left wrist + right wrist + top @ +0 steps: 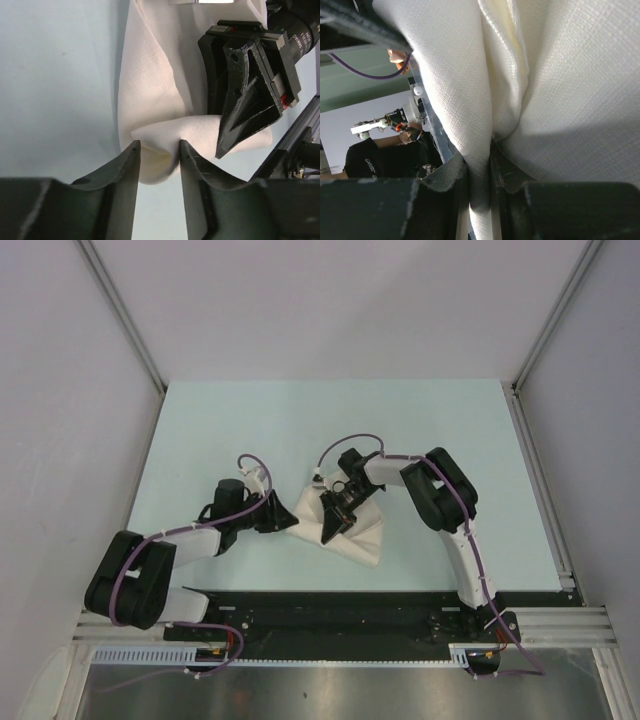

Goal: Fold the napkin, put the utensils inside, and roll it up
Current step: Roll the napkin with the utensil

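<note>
The white napkin (352, 530) lies bunched and folded on the table between the two arms. At its left end, my left gripper (281, 517) has a rounded bulge of the cloth (155, 150) between its fingertips (134, 150), and both fingers touch it. My right gripper (331, 528) comes down on the middle of the napkin. It is shut on a raised fold of cloth (470, 100), which runs down between its fingers (506, 172). In the left wrist view the right gripper (223, 150) points down into the cloth just right of my left fingers. The utensils are hidden.
The pale green table (300, 420) is walled at the back and on both sides. A black rail (340, 605) with the arm bases runs along the near edge. A person in dark clothes (375, 155) shows in the background of the right wrist view.
</note>
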Controlling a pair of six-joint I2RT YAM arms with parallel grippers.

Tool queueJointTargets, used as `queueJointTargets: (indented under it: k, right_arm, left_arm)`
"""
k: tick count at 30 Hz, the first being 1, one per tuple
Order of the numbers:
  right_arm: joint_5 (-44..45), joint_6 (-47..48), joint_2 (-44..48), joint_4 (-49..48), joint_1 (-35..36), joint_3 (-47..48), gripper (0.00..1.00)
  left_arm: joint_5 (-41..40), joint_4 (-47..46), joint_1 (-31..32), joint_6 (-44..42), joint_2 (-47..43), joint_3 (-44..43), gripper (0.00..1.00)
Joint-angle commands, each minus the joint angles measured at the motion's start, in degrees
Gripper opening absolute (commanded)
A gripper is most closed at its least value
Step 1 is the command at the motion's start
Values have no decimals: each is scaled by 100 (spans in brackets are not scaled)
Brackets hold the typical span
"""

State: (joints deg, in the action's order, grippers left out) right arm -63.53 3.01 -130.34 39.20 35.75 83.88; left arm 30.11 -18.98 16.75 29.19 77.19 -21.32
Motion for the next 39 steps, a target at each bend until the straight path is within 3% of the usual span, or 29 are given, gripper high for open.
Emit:
queueJointTargets:
  k: [1,5,8,10,16,24,29,39]
  right_arm:
    - [218,-37,-228,185,20,111,15]
    - [262,-89,-158,176,-15,190,29]
    - [367,-238,105,88,-111,243,46]
    - [516,-587,463,-122,-182,156,59]
    - [1515,-1259,1791,-1046,-630,-415,71]
    - [3539,-582,3611,-282,-61,-1382,75]
    - [4295,-705,3902,-281,432,-2015,77]
    - [4665,-696,3727,-404,881,-2464,77]
  left_arm:
    - [-14,-404,30,16,174,-4,35]
    - [-119,-387,21,60,288,-4,10]
    - [-294,-212,12,95,358,-47,0]
    - [-339,-132,12,122,393,-65,0]
    - [-374,9,12,183,499,-144,0]
    - [-313,88,-23,289,841,-329,0]
    - [-181,44,-41,333,973,-390,0]
    - [-181,123,-76,315,1035,-408,0]
